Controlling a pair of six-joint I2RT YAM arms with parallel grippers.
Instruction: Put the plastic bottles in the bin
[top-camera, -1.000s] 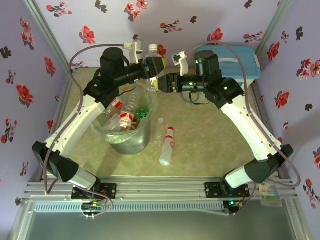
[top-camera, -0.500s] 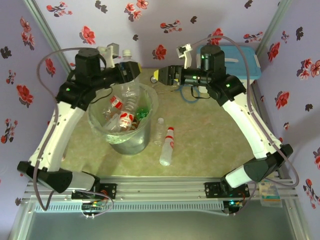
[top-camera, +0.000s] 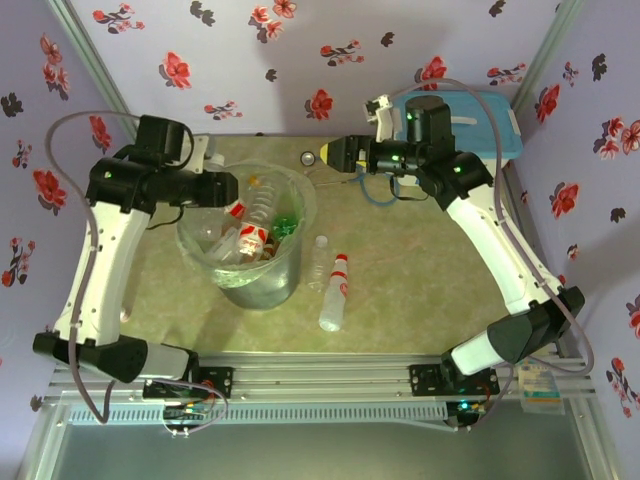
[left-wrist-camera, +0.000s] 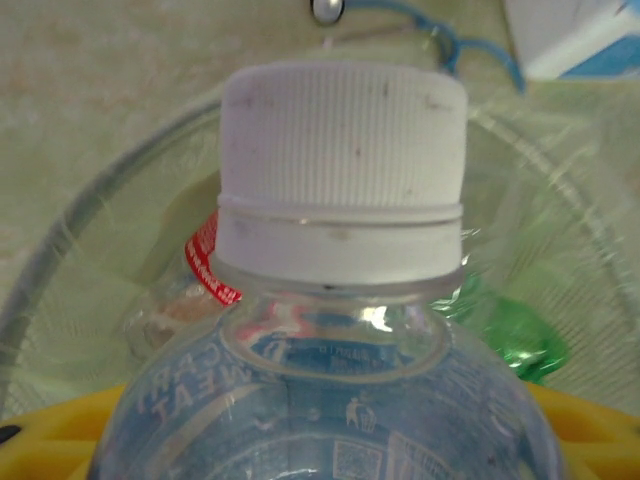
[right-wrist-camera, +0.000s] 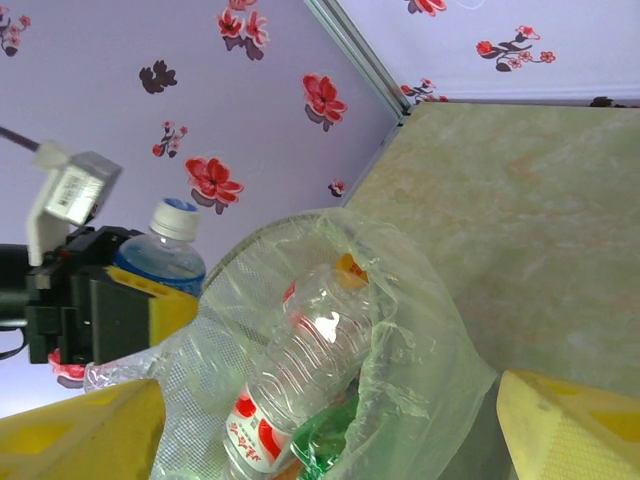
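Observation:
My left gripper (top-camera: 228, 188) is shut on a clear bottle with a blue label and white cap (left-wrist-camera: 340, 170), held at the left rim of the bin (top-camera: 265, 285). The left wrist view shows that bottle (right-wrist-camera: 165, 250) between yellow fingers (right-wrist-camera: 150, 300). The bin, a translucent bucket lined with a clear bag, holds several bottles, among them a clear one with a red-white label (right-wrist-camera: 300, 370) and a green one (top-camera: 287, 224). Two more bottles lie on the table right of the bin, a clear one (top-camera: 319, 262) and a red-capped one (top-camera: 335, 290). My right gripper (top-camera: 335, 155) hangs open and empty behind the bin.
A white box with a light-blue lid (top-camera: 480, 120) stands at the back right, under the right arm. A small metal disc (top-camera: 308, 156) and a blue cable loop (top-camera: 375, 195) lie on the table behind the bin. Flowered walls close in on three sides.
The right gripper opened off the blue-label bottle and drew back to the right. The left gripper carried that bottle from behind the bin to its left rim.

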